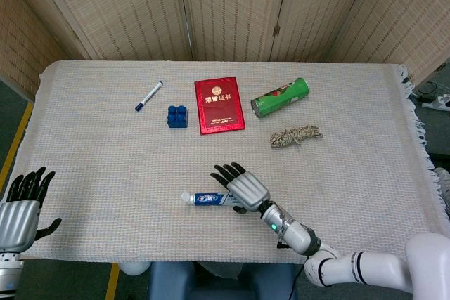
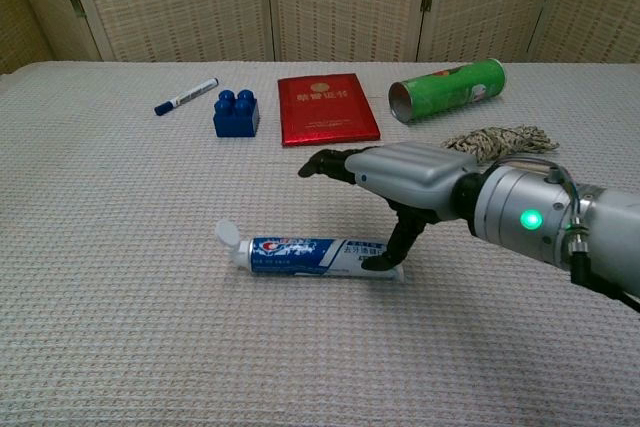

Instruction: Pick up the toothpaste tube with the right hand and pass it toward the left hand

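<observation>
The toothpaste tube (image 1: 209,199) (image 2: 313,254), white and blue with its cap flipped up at the left end, lies flat on the cloth near the table's front edge. My right hand (image 1: 240,187) (image 2: 395,178) hovers over the tube's right end, fingers stretched out flat toward the left. Its thumb (image 2: 388,255) reaches down and touches the tube's crimped end. Nothing is held. My left hand (image 1: 20,210) stays at the far left front corner, fingers spread and empty; the chest view does not show it.
Further back lie a blue marker (image 1: 148,96), a blue toy brick (image 1: 177,116), a red booklet (image 1: 219,105), a green can on its side (image 1: 280,98) and a coil of rope (image 1: 296,135). The table's woven cloth (image 1: 105,166) is bare between the hands.
</observation>
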You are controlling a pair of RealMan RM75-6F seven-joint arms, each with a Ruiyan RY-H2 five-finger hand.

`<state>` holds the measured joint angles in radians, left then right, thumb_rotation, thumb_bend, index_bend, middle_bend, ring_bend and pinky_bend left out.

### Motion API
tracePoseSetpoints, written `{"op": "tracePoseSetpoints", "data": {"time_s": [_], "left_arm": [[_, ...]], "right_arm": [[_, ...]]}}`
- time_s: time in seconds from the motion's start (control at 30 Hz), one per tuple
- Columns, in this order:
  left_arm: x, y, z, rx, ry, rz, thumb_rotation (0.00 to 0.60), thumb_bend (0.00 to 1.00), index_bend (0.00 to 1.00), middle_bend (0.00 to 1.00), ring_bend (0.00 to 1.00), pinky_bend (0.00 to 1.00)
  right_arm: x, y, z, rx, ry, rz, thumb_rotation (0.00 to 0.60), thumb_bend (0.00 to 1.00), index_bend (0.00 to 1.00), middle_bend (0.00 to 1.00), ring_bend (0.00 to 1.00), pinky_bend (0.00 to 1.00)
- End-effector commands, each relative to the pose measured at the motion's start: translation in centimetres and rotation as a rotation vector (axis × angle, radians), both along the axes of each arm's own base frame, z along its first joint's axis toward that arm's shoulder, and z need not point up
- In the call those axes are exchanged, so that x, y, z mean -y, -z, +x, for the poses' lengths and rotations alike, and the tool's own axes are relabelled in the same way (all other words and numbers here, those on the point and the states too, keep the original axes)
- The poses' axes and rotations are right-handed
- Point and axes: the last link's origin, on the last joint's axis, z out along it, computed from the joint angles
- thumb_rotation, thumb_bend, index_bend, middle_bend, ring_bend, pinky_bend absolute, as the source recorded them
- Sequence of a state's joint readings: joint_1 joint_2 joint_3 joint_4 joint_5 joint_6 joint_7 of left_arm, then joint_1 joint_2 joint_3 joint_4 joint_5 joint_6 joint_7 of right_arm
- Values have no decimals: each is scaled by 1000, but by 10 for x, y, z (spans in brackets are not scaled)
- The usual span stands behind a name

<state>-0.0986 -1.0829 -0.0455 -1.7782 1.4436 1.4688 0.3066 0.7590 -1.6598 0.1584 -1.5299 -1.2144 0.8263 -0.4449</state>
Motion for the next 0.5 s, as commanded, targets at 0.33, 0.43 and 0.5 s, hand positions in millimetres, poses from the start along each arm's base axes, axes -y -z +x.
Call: {"op": "tracePoseSetpoints", "data": {"time_s": [0.33, 0.43, 0.5], "left_arm": [[0, 0, -2, -2, -5, -2, 600, 248, 50, 48, 75, 0], [0, 0, -2, -2, -6, -3, 600, 248, 50, 48, 76, 0], [-1, 0, -3, -4, -6, -3, 600, 249, 50, 48, 76, 0]], "right_arm": [[9, 25, 8, -30, -11, 6, 600, 284, 0, 17, 48, 62], [15, 27, 11, -34, -7, -5, 600, 284, 0, 20, 52, 62], [21, 28, 13, -28, 4, -17, 600, 284, 0, 22, 53, 62]]}}
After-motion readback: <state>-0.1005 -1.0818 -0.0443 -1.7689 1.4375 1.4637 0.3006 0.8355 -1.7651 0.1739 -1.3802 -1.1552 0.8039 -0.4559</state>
